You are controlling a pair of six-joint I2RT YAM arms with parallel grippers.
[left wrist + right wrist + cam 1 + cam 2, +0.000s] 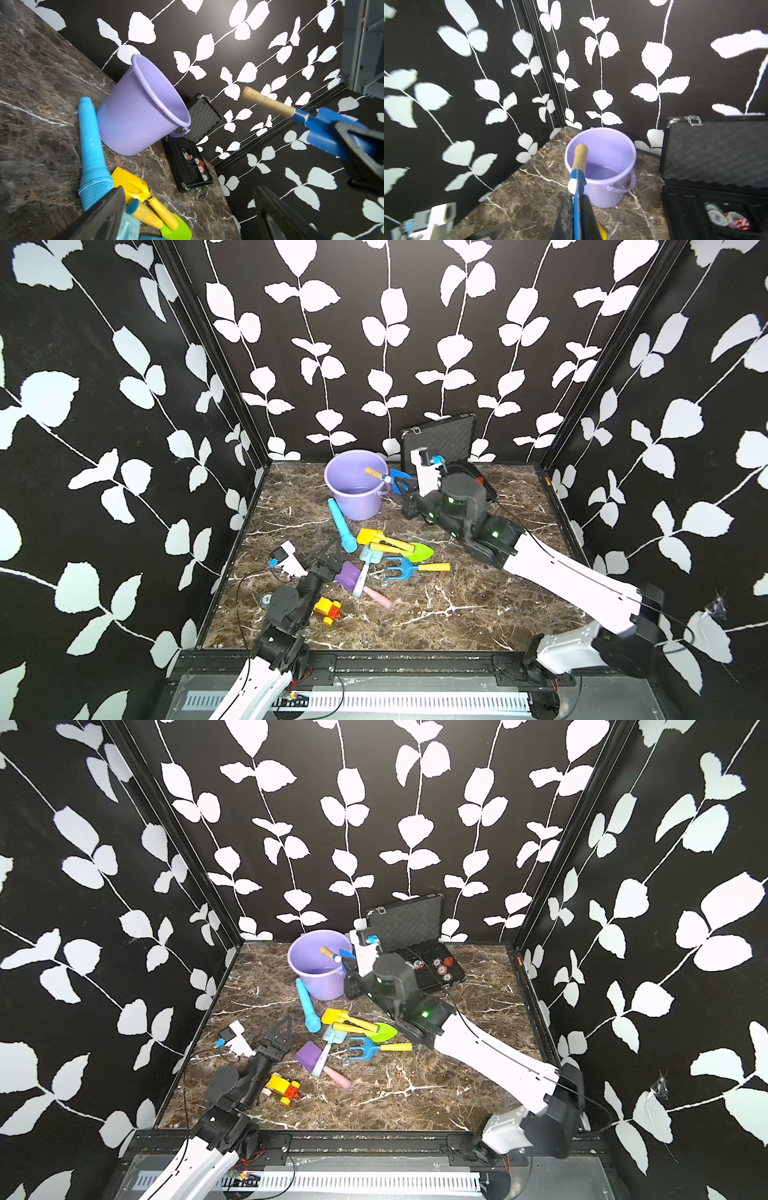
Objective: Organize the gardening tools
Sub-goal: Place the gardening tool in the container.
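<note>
In both top views six gardening tools are counted. Five are heaped mid-table: a yellow spade, a green trowel, a teal scoop, a blue fork and a purple scoop. One blue spade is clamped by its blade in the right gripper, its wooden handle held over the purple bucket. The left gripper is spread wide, holding nothing, beside the purple scoop.

In the left wrist view one toy microphone is seen just beside the bucket.

In the right wrist view the spade's handle is pointed over the bucket's mouth.
</note>
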